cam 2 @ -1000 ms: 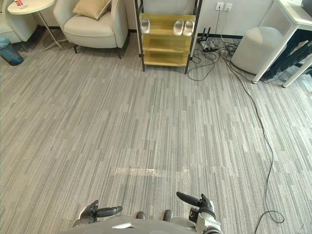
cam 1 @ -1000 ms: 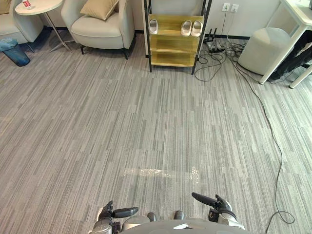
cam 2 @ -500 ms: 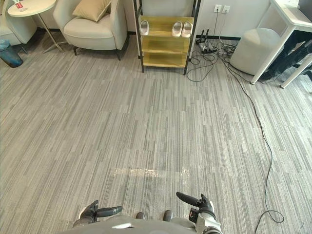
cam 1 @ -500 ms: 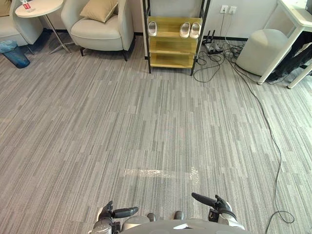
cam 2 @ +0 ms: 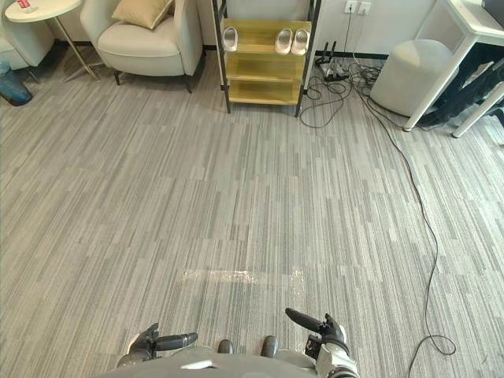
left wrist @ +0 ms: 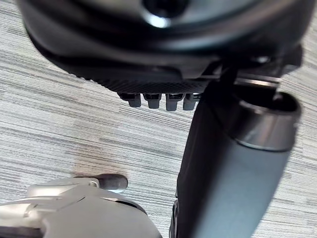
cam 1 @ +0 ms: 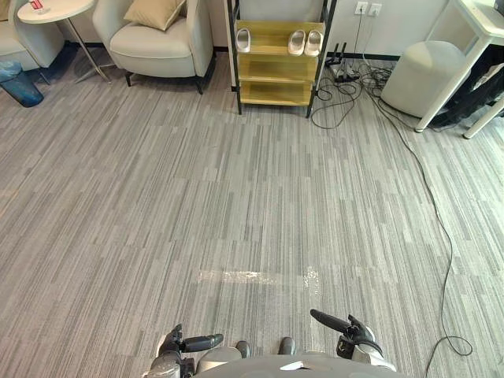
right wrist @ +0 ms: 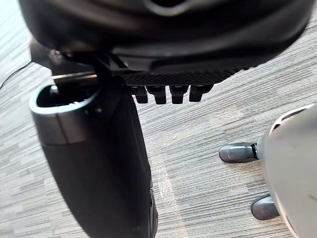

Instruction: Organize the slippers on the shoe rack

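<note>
Only the camera has shifted; the things themselves lie as before. Three pale slippers [cam 1: 297,42] rest on the top shelf of the yellow wooden shoe rack with black posts [cam 1: 276,79], one alone at its left end and two together at its right. The dark left hand [cam 1: 178,345] and dark right hand [cam 1: 352,331] hang relaxed and empty over the grey striped carpet [cam 1: 236,181].

Open carpet [cam 1: 252,197] to shoe rack [cam 1: 276,67]; cables [cam 1: 358,79] beside rack's right

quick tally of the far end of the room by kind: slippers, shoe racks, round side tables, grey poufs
slippers: 3, all on the top shelf, one slipper at the left and two slippers side by side at the right
shoe rack: 1
round side table: 1
grey pouf: 1
total: 6
</note>
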